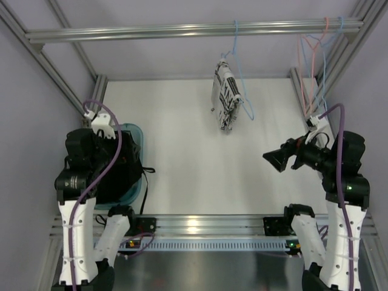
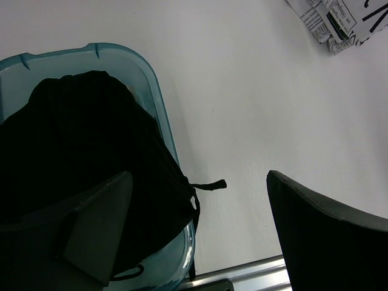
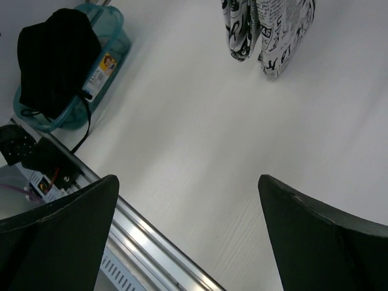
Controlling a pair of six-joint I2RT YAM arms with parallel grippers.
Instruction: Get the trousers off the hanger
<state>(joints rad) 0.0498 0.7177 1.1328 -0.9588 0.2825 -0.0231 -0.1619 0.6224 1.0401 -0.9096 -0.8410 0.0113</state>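
Observation:
The black trousers (image 1: pixel 124 176) lie bunched in a teal bin (image 1: pixel 138 136) at the near left, a drawstring trailing onto the table. They also show in the left wrist view (image 2: pixel 79 139) and the right wrist view (image 3: pixel 57 54). The pink-red hanger (image 1: pixel 301 60) hangs bare on the overhead rail at the far right. My left gripper (image 2: pixel 199 176) is open and empty just above the bin's right edge. My right gripper (image 1: pixel 273 159) is open and empty, held above the table at the right, also seen in its wrist view (image 3: pixel 188 179).
A black-and-white patterned garment (image 1: pixel 227 97) hangs on a light blue hanger (image 1: pixel 239 60) at the back centre. Another light blue hanger (image 1: pixel 324 66) hangs beside the pink one. Aluminium frame posts stand at both back corners, and a rail (image 1: pixel 206 224) runs along the near edge.

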